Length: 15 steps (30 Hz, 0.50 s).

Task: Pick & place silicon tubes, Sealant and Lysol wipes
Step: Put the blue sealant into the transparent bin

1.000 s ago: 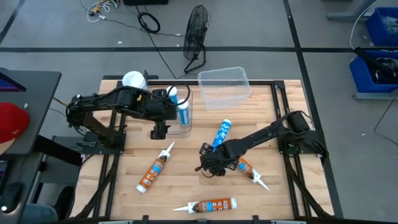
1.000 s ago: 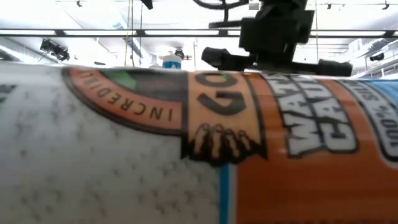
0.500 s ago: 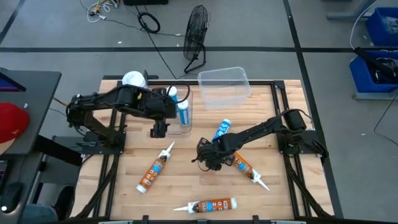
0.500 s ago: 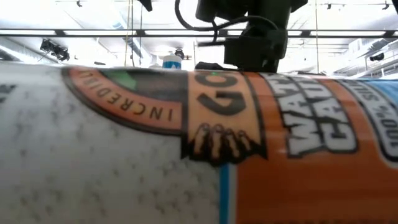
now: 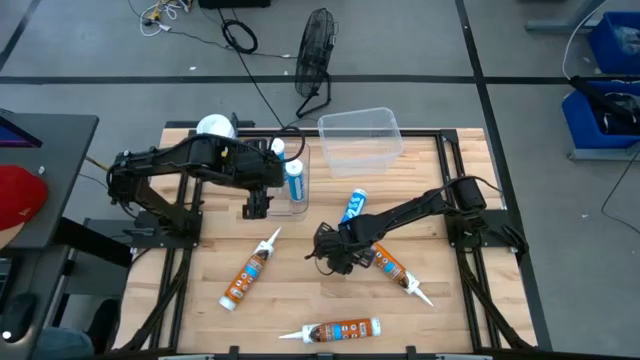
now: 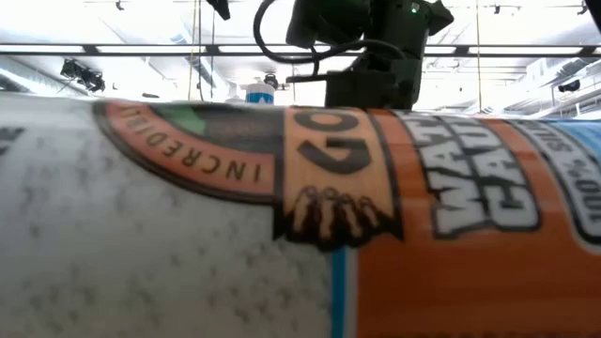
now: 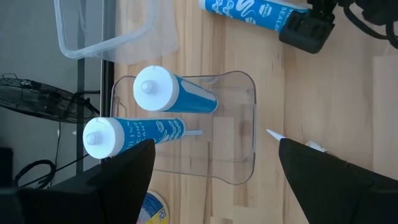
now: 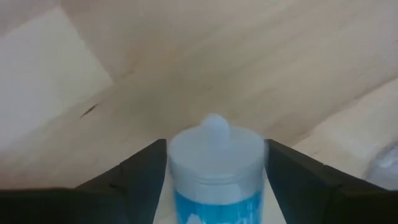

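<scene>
My right gripper (image 5: 328, 250) is low over the middle of the table, closing on the near end of a blue-and-white tube (image 5: 355, 207) that lies on the wood. My left gripper (image 7: 216, 144) is open and empty above a small clear bin (image 5: 293, 190). Two blue-and-white tubes (image 7: 174, 96) stand in that bin. The Lysol wipes canister (image 5: 216, 128) stands at the far left, behind the left arm. Three orange sealant tubes lie on the table, at the near left (image 5: 248, 275), the near edge (image 5: 340, 330) and the right (image 5: 398, 272). My right gripper has the tube's white nubbed end (image 8: 214, 146) between its two fingers (image 8: 149, 171), one on each side. The fingers point almost straight down, astride the tube. The tube's far end (image 5: 360, 196) lies on the wood.
A larger clear bin (image 5: 360, 140) stands at the far middle of the table. The orange sealant tube at the near edge fills the low view (image 6: 300, 216). A fan (image 5: 315, 50) and cables lie on the floor beyond the table.
My right gripper has moved toward the table's left edge and a little toward the far edge, turning about its wrist, and now sits over the blue-and-white tube's near end. More of that tube is covered by the arm than before.
</scene>
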Available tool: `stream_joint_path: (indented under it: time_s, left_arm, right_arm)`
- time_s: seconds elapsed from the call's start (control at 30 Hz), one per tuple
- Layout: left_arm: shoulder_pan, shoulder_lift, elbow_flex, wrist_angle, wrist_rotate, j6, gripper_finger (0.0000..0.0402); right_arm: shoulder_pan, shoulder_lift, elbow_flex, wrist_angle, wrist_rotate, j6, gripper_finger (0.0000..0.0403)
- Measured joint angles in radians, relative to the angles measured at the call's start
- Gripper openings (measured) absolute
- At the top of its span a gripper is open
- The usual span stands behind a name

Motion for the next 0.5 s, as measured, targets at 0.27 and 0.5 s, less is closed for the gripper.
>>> stream_joint_path:
  time_s: [0.27, 0.5]
  left_arm:
    - [0.000, 0.000, 0.000, 0.000, 0.000, 0.000, 0.0348]
    - [0.000, 0.000, 0.000, 0.000, 0.000, -0.001, 0.0348]
  right_arm:
    - [-0.003, 0.001, -0.001, -0.012, 0.007, -0.010, 0.0235]
    - [0.002, 0.000, -0.001, 0.007, 0.076, -0.007, 0.0227]
